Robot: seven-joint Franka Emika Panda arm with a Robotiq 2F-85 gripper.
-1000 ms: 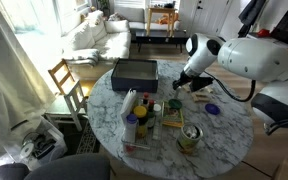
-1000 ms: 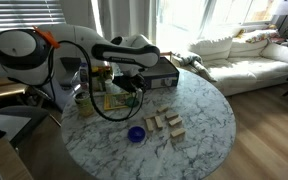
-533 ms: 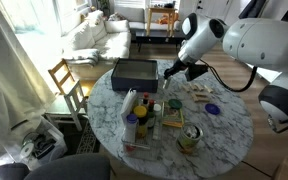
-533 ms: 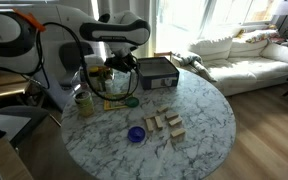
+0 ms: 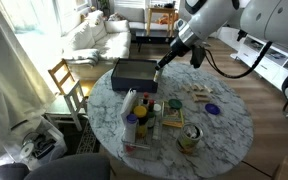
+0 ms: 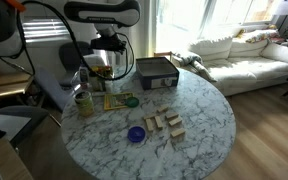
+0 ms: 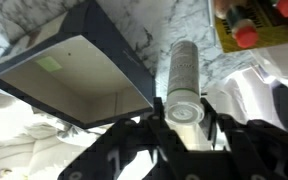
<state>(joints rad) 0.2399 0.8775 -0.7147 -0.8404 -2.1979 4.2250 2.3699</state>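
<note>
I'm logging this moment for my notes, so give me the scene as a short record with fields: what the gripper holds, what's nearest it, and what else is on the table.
gripper: gripper shut on a pale cylinder, up above the table
held thing: pale cylinder, clamped at one end, the rest pointing out past the fingertips
nearest thing: dark box, open top, pale inside, just beside the cylinder
surface: round marble table
also on table: wooden blocks; blue dish; can
background: white sofa
</note>
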